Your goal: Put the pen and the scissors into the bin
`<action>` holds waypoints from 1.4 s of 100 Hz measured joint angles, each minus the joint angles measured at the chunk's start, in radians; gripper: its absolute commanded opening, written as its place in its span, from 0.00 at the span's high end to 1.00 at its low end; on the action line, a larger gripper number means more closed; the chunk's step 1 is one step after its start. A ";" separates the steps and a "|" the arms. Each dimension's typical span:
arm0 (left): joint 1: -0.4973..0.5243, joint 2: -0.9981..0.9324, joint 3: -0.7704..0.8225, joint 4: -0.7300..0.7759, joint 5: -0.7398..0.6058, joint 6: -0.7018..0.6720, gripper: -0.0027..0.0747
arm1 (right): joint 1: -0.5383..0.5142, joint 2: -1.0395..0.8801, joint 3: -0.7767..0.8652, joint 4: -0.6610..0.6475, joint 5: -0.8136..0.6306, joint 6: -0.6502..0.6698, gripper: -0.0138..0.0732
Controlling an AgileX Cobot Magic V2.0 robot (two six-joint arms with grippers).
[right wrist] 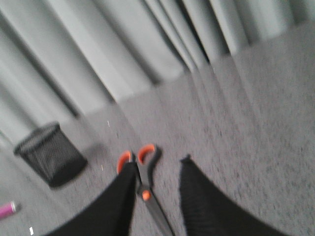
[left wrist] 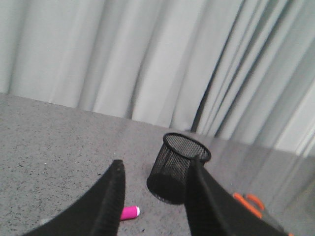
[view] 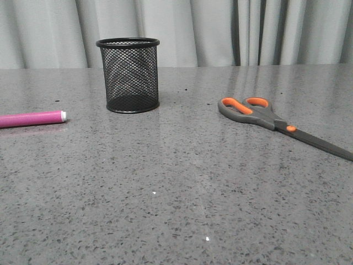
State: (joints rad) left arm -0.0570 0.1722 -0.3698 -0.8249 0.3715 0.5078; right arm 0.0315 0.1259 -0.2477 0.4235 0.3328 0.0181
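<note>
The black wire-mesh bin (view: pixel 130 75) stands upright at the back left of the table. The magenta pen (view: pixel 32 118) lies flat at the far left, white tip toward the bin. The scissors (view: pixel 276 122) lie flat on the right, orange-lined handles toward the bin, blades pointing right. No gripper shows in the front view. My left gripper (left wrist: pixel 153 169) is open and empty above the table, with the pen tip (left wrist: pixel 130 212) and bin (left wrist: pixel 178 167) beyond it. My right gripper (right wrist: pixel 157 164) is open and empty, above the scissors (right wrist: pixel 144 184); the view is blurred.
The table is grey speckled stone (view: pixel 176 187). Grey curtains (view: pixel 220 27) hang behind its far edge. In the right wrist view the bin (right wrist: pixel 49 153) and the pen tip (right wrist: pixel 7 209) show off to one side.
</note>
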 measured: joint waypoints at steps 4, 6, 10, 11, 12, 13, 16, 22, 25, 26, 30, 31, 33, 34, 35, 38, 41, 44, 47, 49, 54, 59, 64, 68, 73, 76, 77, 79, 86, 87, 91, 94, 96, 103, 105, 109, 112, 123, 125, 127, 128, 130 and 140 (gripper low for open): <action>0.000 0.049 -0.046 0.039 0.047 0.010 0.74 | 0.000 0.033 -0.023 0.000 0.038 -0.018 0.43; 0.000 0.079 -0.074 0.062 0.068 0.018 0.74 | 0.000 0.053 -0.034 0.000 0.054 -0.018 0.43; 0.000 0.140 -0.130 0.102 0.109 0.043 0.74 | 0.000 0.090 -0.054 0.000 0.081 -0.041 0.43; 0.000 0.151 -0.139 0.108 0.116 0.048 0.74 | 0.000 0.096 -0.057 0.000 0.084 -0.047 0.43; 0.000 0.171 -0.158 0.119 0.130 0.060 0.74 | 0.000 0.107 -0.060 0.000 0.089 -0.051 0.43; 0.000 0.182 -0.168 0.125 0.137 0.065 0.73 | 0.000 0.112 -0.065 0.000 0.091 -0.053 0.43; 0.000 0.233 -0.213 0.146 0.164 0.091 0.72 | 0.000 0.136 -0.075 0.000 0.097 -0.070 0.43; -0.009 0.312 -0.281 0.195 0.208 0.137 0.66 | 0.000 0.161 -0.088 0.000 0.095 -0.087 0.43; -0.018 0.349 -0.311 0.218 0.221 0.148 0.63 | 0.000 0.168 -0.089 0.000 0.090 -0.094 0.43; -0.021 0.367 -0.326 0.229 0.226 0.153 0.62 | 0.000 0.171 -0.089 0.000 0.087 -0.094 0.43; -0.039 0.422 -0.370 0.259 0.245 0.161 0.59 | 0.000 0.172 -0.089 -0.002 0.081 -0.099 0.43; -0.045 0.431 -0.378 0.272 0.253 0.164 0.59 | 0.000 0.172 -0.089 -0.002 0.079 -0.099 0.43; -0.050 0.458 -0.399 0.290 0.266 0.165 0.59 | 0.000 0.173 -0.089 -0.002 0.073 -0.101 0.43; -0.056 0.467 -0.407 0.296 0.271 0.167 0.59 | 0.000 0.173 -0.089 -0.002 0.072 -0.101 0.43; -0.059 0.486 -0.421 0.308 0.277 0.167 0.59 | 0.000 0.175 -0.089 -0.002 0.072 -0.101 0.43; -0.074 0.524 -0.449 0.334 0.308 0.169 0.59 | 0.000 0.175 -0.089 -0.002 0.064 -0.103 0.43; -0.086 0.563 -0.476 0.360 0.334 0.172 0.60 | 0.000 0.175 -0.089 -0.002 0.062 -0.103 0.43; -0.099 0.613 -0.507 0.386 0.362 0.173 0.61 | 0.000 0.175 -0.089 -0.002 0.060 -0.103 0.43; -0.112 0.652 -0.529 0.421 0.397 0.173 0.62 | 0.000 0.175 -0.090 -0.002 0.060 -0.103 0.43; -0.123 0.681 -0.546 0.441 0.409 0.173 0.63 | 0.000 0.175 -0.090 -0.002 0.060 -0.103 0.43; -0.146 0.747 -0.579 0.488 0.452 0.176 0.64 | 0.000 0.175 -0.090 -0.002 0.058 -0.104 0.43; -0.168 0.810 -0.608 0.531 0.482 0.175 0.64 | 0.005 0.175 -0.090 -0.002 0.057 -0.104 0.43; -0.182 0.868 -0.634 0.571 0.504 0.180 0.64 | 0.014 0.175 -0.090 -0.004 0.056 -0.104 0.43; -0.188 0.913 -0.654 0.600 0.519 0.194 0.64 | 0.023 0.175 -0.090 -0.004 0.053 -0.104 0.43; -0.192 0.963 -0.675 0.628 0.542 0.221 0.64 | 0.038 0.175 -0.090 -0.004 0.050 -0.104 0.43; -0.192 0.990 -0.686 0.641 0.555 0.241 0.64 | 0.045 0.175 -0.090 -0.004 0.045 -0.104 0.43; -0.192 1.003 -0.691 0.647 0.559 0.246 0.64 | 0.046 0.175 -0.090 -0.004 0.045 -0.104 0.43; -0.192 1.022 -0.698 0.657 0.569 0.263 0.64 | 0.052 0.175 -0.090 -0.004 0.043 -0.104 0.43; -0.192 1.080 -0.718 0.684 0.604 0.321 0.64 | 0.065 0.175 -0.090 -0.004 0.039 -0.104 0.43; -0.192 1.086 -0.720 0.686 0.610 0.333 0.64 | 0.068 0.175 -0.090 -0.004 0.038 -0.104 0.43; -0.192 1.115 -0.730 0.699 0.621 0.361 0.64 | 0.073 0.175 -0.090 -0.004 0.035 -0.104 0.43; -0.192 1.132 -0.738 0.706 0.629 0.389 0.64 | 0.078 0.175 -0.090 -0.009 0.035 -0.104 0.43; -0.192 1.143 -0.744 0.711 0.631 0.406 0.64 | 0.080 0.175 -0.090 -0.011 0.035 -0.104 0.43; -0.192 1.176 -0.765 0.717 0.641 0.473 0.64 | 0.085 0.175 -0.090 -0.022 0.035 -0.104 0.43; -0.192 1.185 -0.773 0.719 0.647 0.487 0.64 | 0.087 0.175 -0.090 -0.024 0.035 -0.104 0.43; -0.192 1.199 -0.786 0.719 0.658 0.523 0.64 | 0.089 0.175 -0.090 -0.026 0.035 -0.104 0.43; -0.192 1.213 -0.798 0.719 0.664 0.542 0.64 | 0.089 0.175 -0.090 -0.029 0.035 -0.104 0.43; -0.192 1.256 -0.830 0.719 0.677 0.589 0.64 | 0.089 0.175 -0.090 -0.031 0.035 -0.105 0.43; -0.192 1.264 -0.837 0.719 0.682 0.597 0.64 | 0.089 0.175 -0.090 -0.031 0.035 -0.105 0.43; -0.192 1.273 -0.844 0.719 0.684 0.604 0.64 | 0.089 0.175 -0.090 -0.031 0.035 -0.105 0.43; -0.192 1.279 -0.848 0.719 0.685 0.606 0.64 | 0.089 0.175 -0.090 -0.031 0.035 -0.105 0.43; -0.192 1.285 -0.852 0.719 0.689 0.612 0.64 | 0.089 0.175 -0.090 -0.031 0.035 -0.105 0.43; -0.192 1.327 -0.878 0.706 0.702 0.646 0.64 | 0.089 0.175 -0.090 -0.031 0.035 -0.107 0.43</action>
State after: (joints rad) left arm -0.2495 1.4992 -1.2475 -0.1186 1.0737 1.1534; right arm 0.1206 0.3007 -0.3375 0.3926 0.3681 -0.0885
